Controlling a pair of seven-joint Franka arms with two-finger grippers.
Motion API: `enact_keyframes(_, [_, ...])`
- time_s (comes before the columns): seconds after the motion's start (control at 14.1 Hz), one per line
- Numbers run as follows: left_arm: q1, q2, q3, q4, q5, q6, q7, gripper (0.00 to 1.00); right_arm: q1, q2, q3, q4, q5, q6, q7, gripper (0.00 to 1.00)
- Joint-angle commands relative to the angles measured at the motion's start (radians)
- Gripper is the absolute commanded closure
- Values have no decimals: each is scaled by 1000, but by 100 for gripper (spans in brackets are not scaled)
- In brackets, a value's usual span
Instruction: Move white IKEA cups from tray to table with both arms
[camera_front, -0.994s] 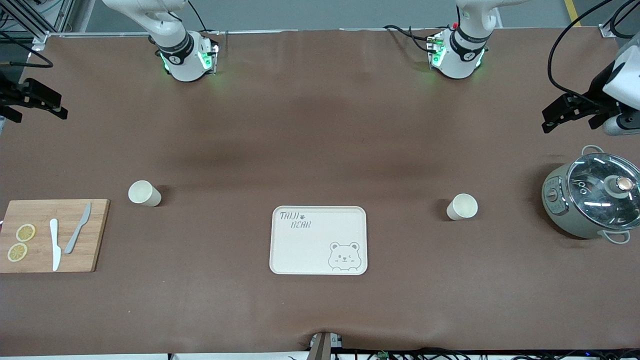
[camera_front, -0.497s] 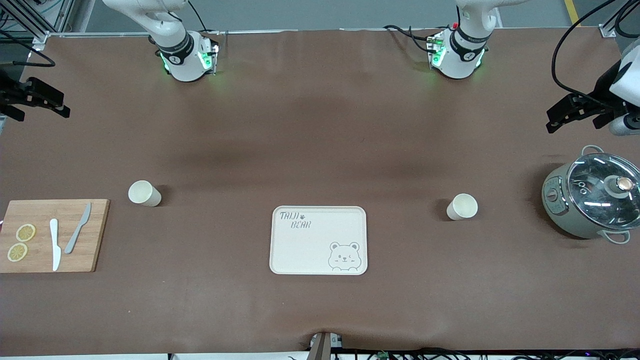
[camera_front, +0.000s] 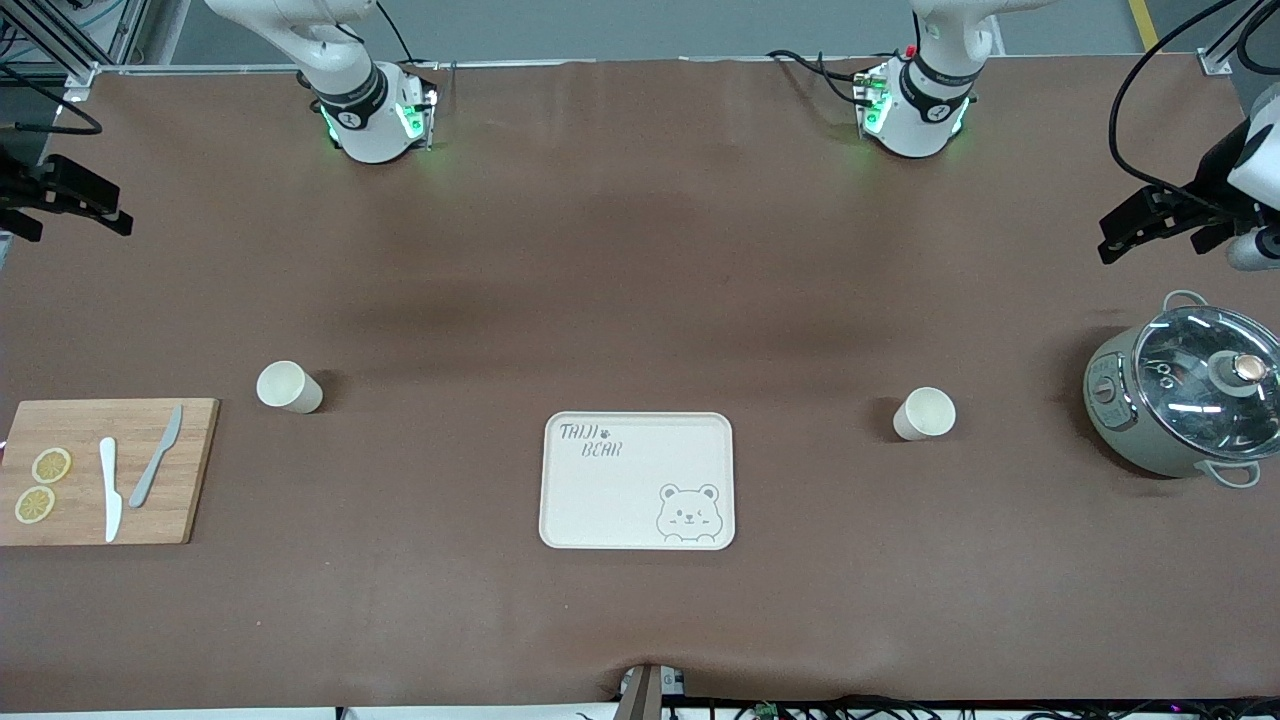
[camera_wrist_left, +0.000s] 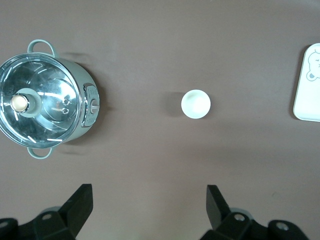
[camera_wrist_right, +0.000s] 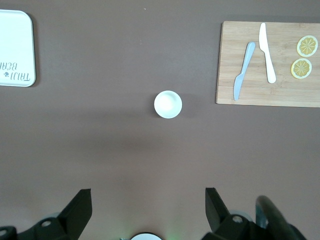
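Cups are both off the tray already, so going by the layout the job looks basically done.

Front view: the cream bear tray (camera_front: 637, 481) sits bare in the middle of the brown tabletop (camera_front: 640, 250). One white cup (camera_front: 288, 386) stands upright toward the right arm's end, just beside the bamboo cutting board (camera_front: 100, 471) with its white knife (camera_front: 109, 488), grey knife (camera_front: 156, 455) and lemon slices (camera_front: 42, 484). The other white cup (camera_front: 924, 413) stands toward the left arm's end, between the tray and the glass-lidded electric pot (camera_front: 1185, 398). What's changed over the last second: both tools have drifted only slightly. The left tool (camera_front: 1150, 222) has edged slightly toward the frame edge over bare tabletop near the pot, and the right tool (camera_front: 70, 195) has slid a bit too. Nothing else has budged. Reads to me like both arms hovering nearly still.

Left wrist view: left tool (camera_wrist_left: 147, 207) has its fingers spread wide with nothing in them, and the cup (camera_wrist_left: 195, 104) is well clear of it, standing between the pot (camera_wrist_left: 47, 100) and the tray corner (camera_wrist_left: 309, 82).

Right wrist view: right tool (camera_wrist_right: 147, 207) is also spread wide, nothing held. Its cup (camera_wrist_right: 168, 104) stands well apart from it, between the tray edge (camera_wrist_right: 16, 50) and the cutting board (camera_wrist_right: 270, 65).
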Motion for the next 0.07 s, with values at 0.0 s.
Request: enact_keyframes(0.0, [5,8,-6,32,17,-24,21,0,-14,-10,7,-9,3,-10,-2,0])
